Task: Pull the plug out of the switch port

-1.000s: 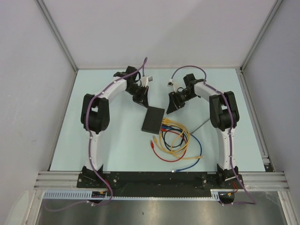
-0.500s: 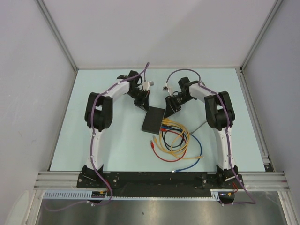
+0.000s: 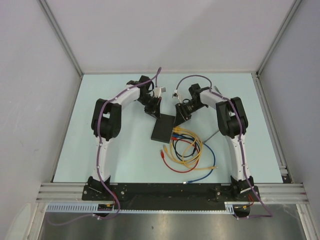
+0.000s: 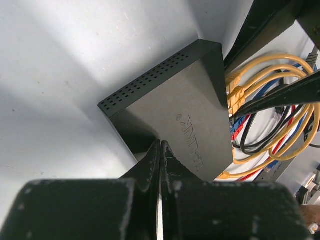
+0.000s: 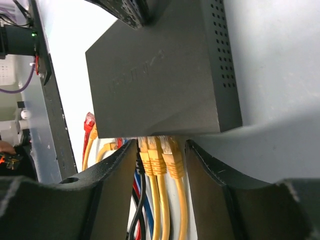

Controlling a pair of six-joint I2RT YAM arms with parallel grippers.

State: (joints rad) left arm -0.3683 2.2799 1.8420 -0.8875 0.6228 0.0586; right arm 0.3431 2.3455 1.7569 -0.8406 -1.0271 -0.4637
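Switch, top view: you see the switch point(image 3: 164, 129) lying flat and askew near the middle of the pale surface point(image 3: 115, 150), with its socket edge facing about 3 o'clock.
Cables, top view: a loose tangle of cables point(image 3: 187, 152) in yellow, red, blue and black spreads from that edge toward 5 o'clock.
Left pincer, top view: the left pincer point(image 3: 153, 111) sits at the switch's 11 o'clock corner.
Right pincer, top view: the right pincer point(image 3: 179, 116) sits at its 1 o'clock corner, by the socket edge.
Switch, left wrist: the switch point(image 4: 175, 110) fills the middle, with vent holes along its 11 o'clock side.
Yellow plugs, left wrist: the yellow plugs point(image 4: 234, 92) are seated along the 3 o'clock edge.
Left pincer, left wrist: the left pincer point(image 4: 160, 145) has its fingers pressed together on nothing. The tips are at the switch's 6 o'clock edge; you cannot tell whether they touch it.
Switch, right wrist: the switch point(image 5: 160, 75) fills the upper half, sockets facing 6 o'clock.
Yellow plugs, right wrist: three yellow plugs point(image 5: 157, 152) sit side by side in the ports.
Right pincer, right wrist: the right pincer point(image 5: 160, 147) stands with its fingers apart, one on each side of the three plugs. You see a gap at the 3 o'clock finger; contact at the 9 o'clock finger is unclear.
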